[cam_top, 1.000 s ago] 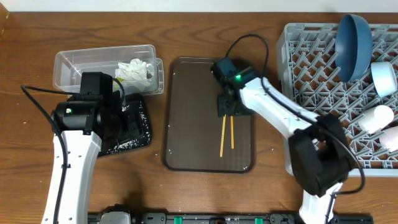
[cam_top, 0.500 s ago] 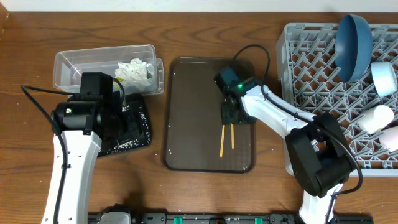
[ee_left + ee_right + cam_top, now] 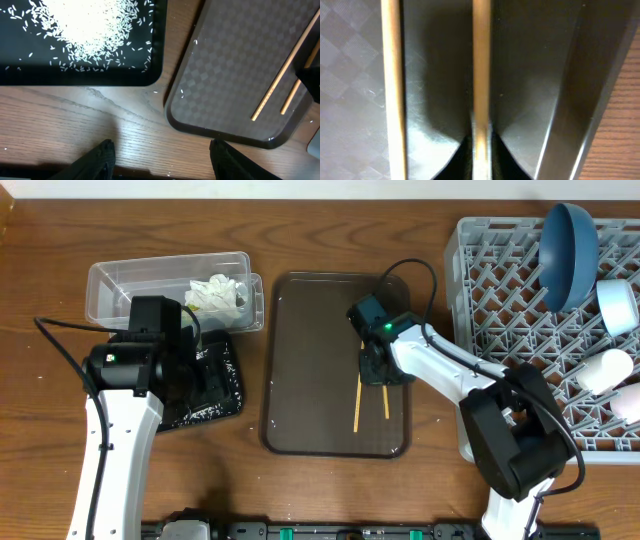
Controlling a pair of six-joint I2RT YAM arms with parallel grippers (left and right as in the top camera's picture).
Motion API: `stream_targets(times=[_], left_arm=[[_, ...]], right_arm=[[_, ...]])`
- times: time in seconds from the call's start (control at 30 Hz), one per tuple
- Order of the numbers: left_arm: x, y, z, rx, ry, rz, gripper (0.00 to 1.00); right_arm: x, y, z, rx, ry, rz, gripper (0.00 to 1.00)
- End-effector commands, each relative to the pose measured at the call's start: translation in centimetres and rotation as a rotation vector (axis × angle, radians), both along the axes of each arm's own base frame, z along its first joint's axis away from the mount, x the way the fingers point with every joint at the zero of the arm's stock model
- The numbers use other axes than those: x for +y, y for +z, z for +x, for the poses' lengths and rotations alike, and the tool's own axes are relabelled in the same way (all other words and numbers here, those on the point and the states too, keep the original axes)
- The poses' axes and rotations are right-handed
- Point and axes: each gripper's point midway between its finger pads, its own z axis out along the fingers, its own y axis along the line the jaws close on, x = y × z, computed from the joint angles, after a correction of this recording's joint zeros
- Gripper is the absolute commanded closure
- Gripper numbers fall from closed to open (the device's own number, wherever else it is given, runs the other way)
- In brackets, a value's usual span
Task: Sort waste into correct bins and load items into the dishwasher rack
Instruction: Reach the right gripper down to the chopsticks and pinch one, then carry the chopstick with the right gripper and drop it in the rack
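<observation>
1. Locate the right gripper [image 3: 375,367] low over the brown serving tray [image 3: 300,380], around the middle of the chopsticks [image 3: 358,405].
2. Read its claw as narrow. In the right wrist view, find the dark fingers [image 3: 435,75] set close on either side of the gripped chopstick [image 3: 481,60]. Find the free chopstick [image 3: 391,90] lying parallel, just outside one finger.
3. Confirm in the overhead view: both chopsticks on the tray floor, roughly parallel and slightly apart, with the gripped chopstick nearer the dishwasher rack [image 3: 500,300].
4. Locate the left gripper [image 3: 162,162] above the bare wooden table [image 3: 60,120], near the corner of the black tray [image 3: 75,76] and the rounded corner of the brown serving tray.
5. Read the left claw as spread wide, holding nothing.
6. Find the rice grains [image 3: 85,25] heaped in the black tray, with a few stray grains on the table and on the brown serving tray.
7. Find the crumpled napkins [image 3: 215,295] inside the clear tub [image 3: 120,285], just behind the black tray.
8. Check the dishwasher rack at the right end of the table:
   - dark-blue bowl [image 3: 568,255] standing on edge at the far side;
   - light-blue bowl [image 3: 620,305] just beside it;
   - two white cups [image 3: 605,370] lying against the right wall.
</observation>
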Motion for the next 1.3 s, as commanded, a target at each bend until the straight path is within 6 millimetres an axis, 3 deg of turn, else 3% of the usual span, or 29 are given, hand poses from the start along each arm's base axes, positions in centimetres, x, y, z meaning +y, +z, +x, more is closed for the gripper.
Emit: stream_targets(times=[0.0, 0.2, 0.3, 0.4, 0.57, 0.67, 0.8, 0.9, 1.07, 1.27], left_arm=[[0.3, -0.1, -0.1, 0.005, 0.000, 0.010, 0.36], [0.3, -0.1, -0.1, 0.005, 0.000, 0.010, 0.36], [0.3, -0.1, -0.1, 0.005, 0.001, 0.010, 0.36], [0.3, -0.1, -0.1, 0.005, 0.001, 0.010, 0.36], [0.3, -0.1, -0.1, 0.006, 0.001, 0.010, 0.36], [0.3, -0.1, -0.1, 0.005, 0.001, 0.010, 0.36], [0.3, -0.1, -0.1, 0.005, 0.001, 0.010, 0.36], [0.3, -0.1, -0.1, 0.005, 0.001, 0.010, 0.36], [0.3, -0.1, -0.1, 0.005, 0.001, 0.010, 0.36], [0.3, -0.1, -0.1, 0.005, 0.001, 0.010, 0.36]], right_arm=[[-0.4, -1.3, -1.6, 0.056, -0.003, -0.008, 0.96], [0.2, -1.1, -2.0, 0.080, -0.002, 0.034, 0.99], [0.0, -0.1, -1.9, 0.076, 0.029, 0.043, 0.99], [-0.4, 2.3, -1.3, 0.038, 0.065, 0.060, 0.99], [-2.0, 8.0, 0.4, -0.100, 0.097, 0.116, 0.99], [-4.0, 11.6, 1.2, -0.195, 0.127, 0.130, 0.99], [-7.5, 14.4, 1.8, -0.271, 0.146, 0.108, 0.99], [-10.3, 14.8, 2.1, -0.277, 0.152, 0.075, 0.99], [-15.1, 13.5, 2.0, -0.212, 0.078, 0.001, 0.99], [-17.4, 11.3, 1.7, -0.126, 0.014, -0.015, 0.99]])
